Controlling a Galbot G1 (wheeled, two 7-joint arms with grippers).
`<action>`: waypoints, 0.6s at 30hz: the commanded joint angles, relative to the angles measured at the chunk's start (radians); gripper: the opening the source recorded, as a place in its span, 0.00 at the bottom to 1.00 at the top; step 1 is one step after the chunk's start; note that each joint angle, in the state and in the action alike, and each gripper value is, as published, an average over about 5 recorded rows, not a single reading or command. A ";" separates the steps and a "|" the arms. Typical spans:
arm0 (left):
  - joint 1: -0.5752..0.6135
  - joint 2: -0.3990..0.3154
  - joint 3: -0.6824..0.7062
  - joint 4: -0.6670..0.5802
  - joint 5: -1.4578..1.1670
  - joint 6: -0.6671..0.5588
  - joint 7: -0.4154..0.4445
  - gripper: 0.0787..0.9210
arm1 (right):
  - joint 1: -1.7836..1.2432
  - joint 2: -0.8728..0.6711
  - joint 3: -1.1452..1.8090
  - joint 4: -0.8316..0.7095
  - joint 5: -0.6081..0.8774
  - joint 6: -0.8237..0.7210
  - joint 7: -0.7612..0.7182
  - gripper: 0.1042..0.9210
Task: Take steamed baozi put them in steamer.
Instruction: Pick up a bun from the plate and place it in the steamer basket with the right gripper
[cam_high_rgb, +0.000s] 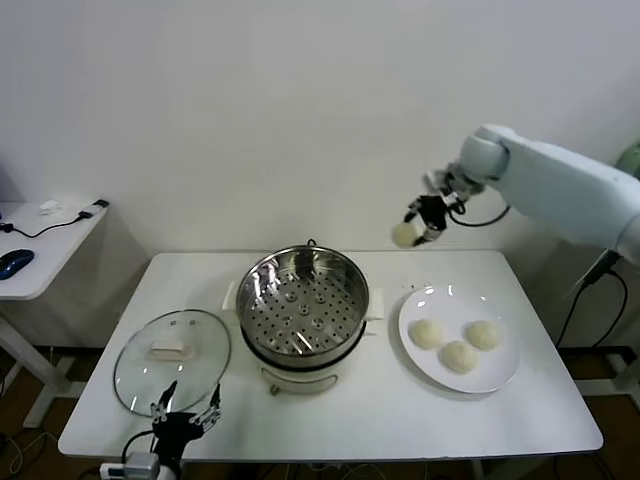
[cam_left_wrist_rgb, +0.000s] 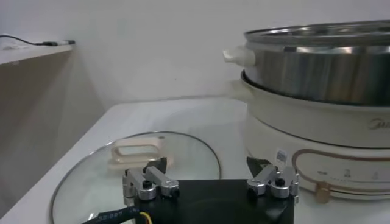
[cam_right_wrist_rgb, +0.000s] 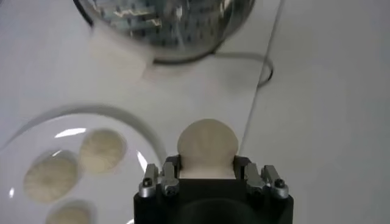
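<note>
Scene: As the head camera looked down, a white table (cam_high_rgb: 500, 415) stood against a pale wall, with the steamer (cam_high_rgb: 303, 303) near its centre.
Steamer: It was a shiny steel pot on a white base with side handles; its perforated tray was bare and no lid was on it.
Glass lid: The round glass lid (cam_high_rgb: 172, 360) with a cream handle lay flat on the table at about 8 o'clock from the steamer, just beside it.
Plate: A flat white plate (cam_high_rgb: 500, 380) sat at about 4 o'clock from the steamer, near it but apart.
Buns on plate: Three steamed baozi (cam_high_rgb: 427, 333) rested on the plate in a loose cluster — smooth, round and cream-white.
Held bun: The fourth baozi (cam_high_rgb: 404, 234) was up in the air, at about 1 o'clock from the steamer and 12 o'clock from the plate, touching neither.
Right gripper: The right gripper (cam_high_rgb: 420, 228) was closed on that bun; in the right wrist view its two fingers pressed the bun's sides, with plate and steamer far below.
Left gripper: The left gripper (cam_high_rgb: 186, 412) hung low at the table's near edge, at 6 o'clock from the lid — its fingers spread wide and holding nothing.
Side desk: A second white desk (cam_high_rgb: 40, 262) at 9 o'clock carried a dark mouse (cam_high_rgb: 14, 263) and a cable.
</note>
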 joint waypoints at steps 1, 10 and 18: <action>-0.003 0.004 0.008 0.002 0.010 -0.004 0.000 0.88 | 0.135 0.232 -0.168 0.167 -0.037 0.288 0.029 0.58; -0.005 0.008 0.012 0.002 0.014 -0.009 -0.002 0.88 | -0.120 0.375 -0.057 -0.122 -0.345 0.555 0.068 0.58; 0.005 0.013 0.020 0.006 0.015 -0.020 -0.004 0.88 | -0.260 0.479 0.067 -0.426 -0.546 0.703 0.084 0.58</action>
